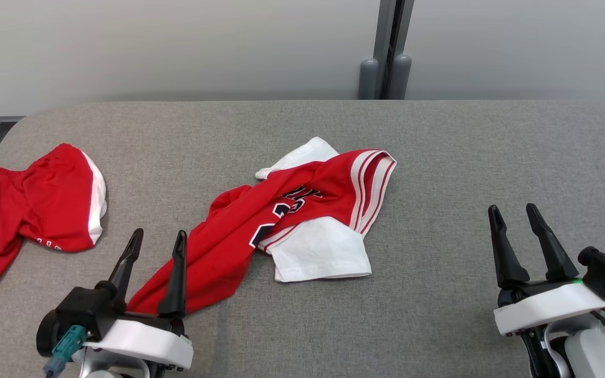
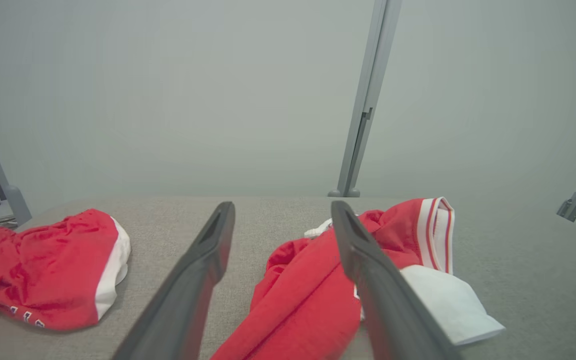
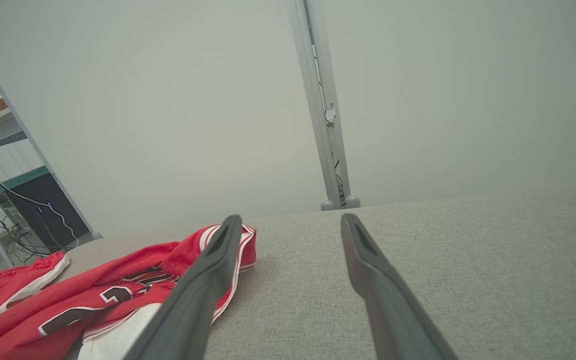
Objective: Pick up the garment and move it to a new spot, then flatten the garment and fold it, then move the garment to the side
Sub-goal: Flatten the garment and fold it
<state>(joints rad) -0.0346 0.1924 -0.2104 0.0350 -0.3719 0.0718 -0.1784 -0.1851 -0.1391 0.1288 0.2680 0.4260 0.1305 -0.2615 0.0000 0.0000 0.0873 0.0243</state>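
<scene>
The garment (image 1: 292, 220), a red jersey with white sleeves, striped trim and black lettering, lies crumpled on the grey table (image 1: 439, 157) near its middle. Its red tail runs toward the lower left. My left gripper (image 1: 158, 239) is open at the lower left, its right finger over that tail, nothing held between the fingers. In the left wrist view the garment (image 2: 308, 295) lies behind the right finger, and also shows in the gap between the fingers of the left gripper (image 2: 280, 210). My right gripper (image 1: 512, 212) stands open at the lower right, well clear of the cloth. The right wrist view shows the garment (image 3: 118, 295) left of the right gripper (image 3: 290, 220).
Red shorts with white side panels (image 1: 34, 210) lie bunched at the table's left edge, also shorts (image 2: 43, 270) in the left wrist view. A grey post (image 1: 386, 52) rises behind the table's far edge. A shelf with cables (image 3: 13, 175) stands off to the left.
</scene>
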